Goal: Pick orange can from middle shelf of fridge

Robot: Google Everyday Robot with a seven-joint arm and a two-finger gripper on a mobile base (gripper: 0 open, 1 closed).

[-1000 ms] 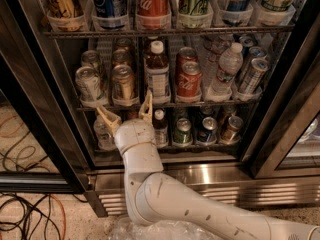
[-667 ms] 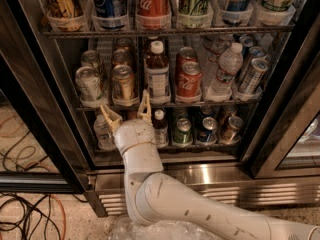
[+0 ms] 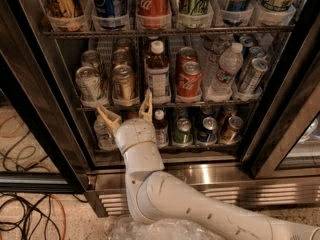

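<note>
White arm (image 3: 165,199) enters from 5 o'clock and bends up toward 12, setting your end effector (image 3: 127,113) at the front edge of the middle shelf (image 3: 200,104). Its fingers stand apart, empty; the orange can (image 3: 124,84) stands on that shelf just at their 12 o'clock.

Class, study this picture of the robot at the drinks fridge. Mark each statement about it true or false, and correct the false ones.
1. The end effector is open and sits just below the orange can. True.
2. The orange can is lifted clear of the middle shelf. False: it stands in its tray on that shelf, not gripped.
3. A red Coca-Cola can stands to the right of the brown bottle on the middle shelf. True.
4. The orange can is the leftmost front can on the middle shelf. False: a pale silver can stands to its left.
</note>
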